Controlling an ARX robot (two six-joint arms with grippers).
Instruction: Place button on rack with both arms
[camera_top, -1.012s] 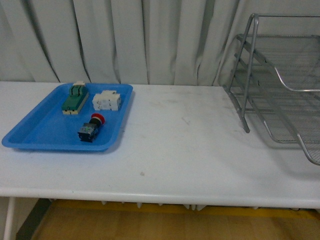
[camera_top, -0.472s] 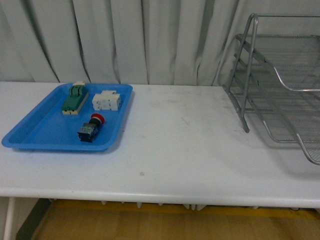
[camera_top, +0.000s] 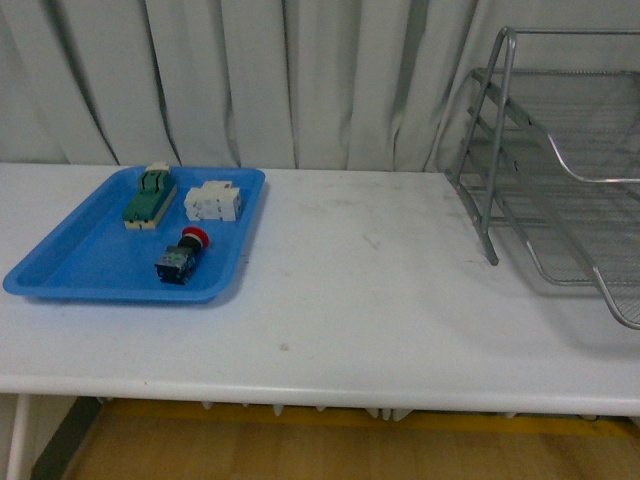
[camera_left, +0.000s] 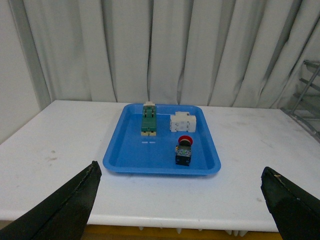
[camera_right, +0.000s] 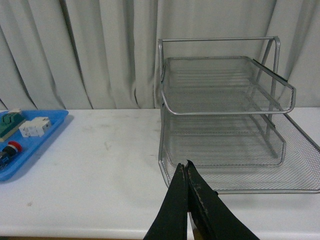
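1. Curtain (camera_top: 250, 80): pale grey, pleated, spans the full backdrop.
2. Table (camera_top: 380, 300): white top, lightly scuffed; white leg (camera_top: 14, 440) at left.
3. Floor (camera_top: 300, 455): light wood tone, beneath table.
4. Light: even, diffuse.

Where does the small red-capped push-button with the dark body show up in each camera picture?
Front view: button in the flat blue plastic tray, left of centre.
Left wrist view: button in that tray, near the picture's middle.
Right wrist view: button partly cut off at the picture's edge.
Shared landmark: the tray.
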